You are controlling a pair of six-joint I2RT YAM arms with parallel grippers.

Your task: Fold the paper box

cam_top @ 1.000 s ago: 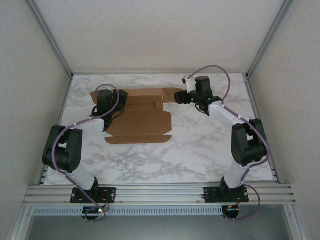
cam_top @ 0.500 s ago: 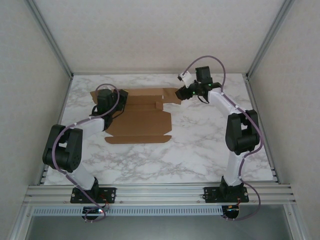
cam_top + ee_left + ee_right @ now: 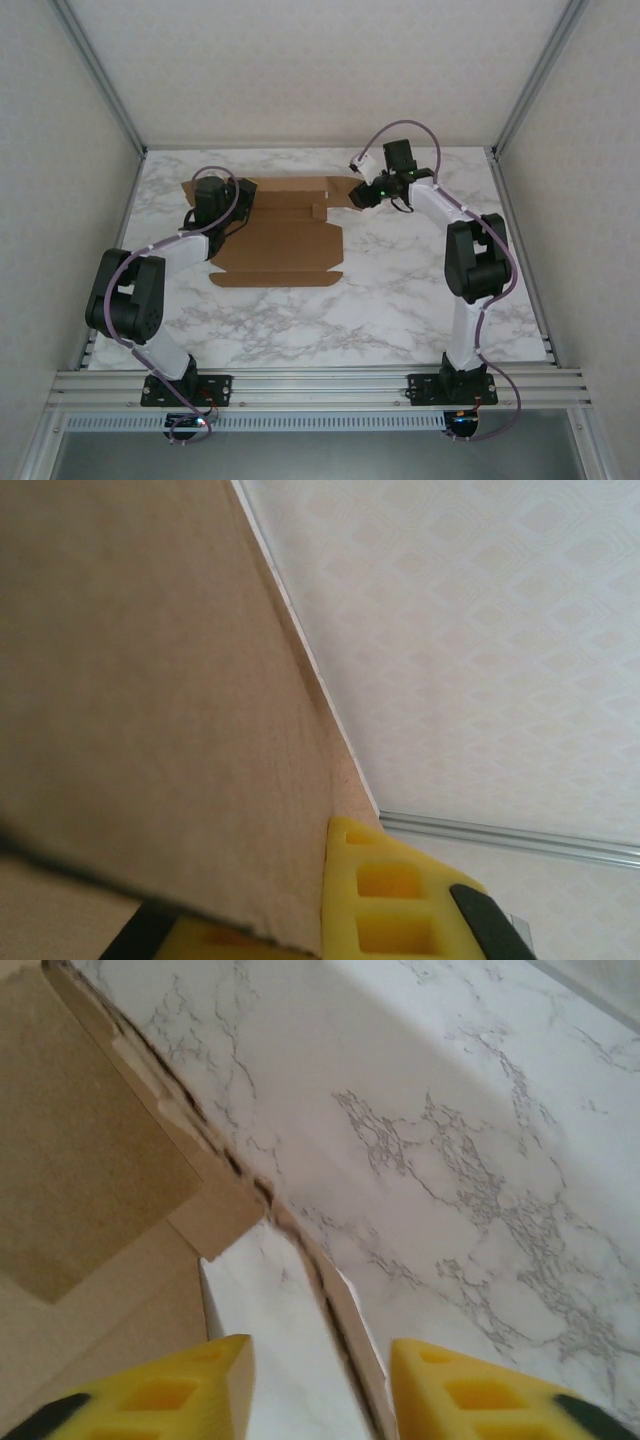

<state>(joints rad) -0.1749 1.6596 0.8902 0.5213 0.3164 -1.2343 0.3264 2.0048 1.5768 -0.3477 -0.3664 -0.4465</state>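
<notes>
You have one box (image 3: 280, 240), partly folded with its far side standing up, on the far-left part of the table (image 3: 420, 290), and two grippers, one at each end of it. Your left gripper (image 3: 320, 925) is at the box's left end, its fingers pressed together on a cardboard flap that fills much of its wrist view. Your right gripper (image 3: 320, 1380) is at the far right corner. Its fingers (image 3: 460, 1390) stand apart, with a flap's thin edge between them, close to one finger and clear of the other.
</notes>
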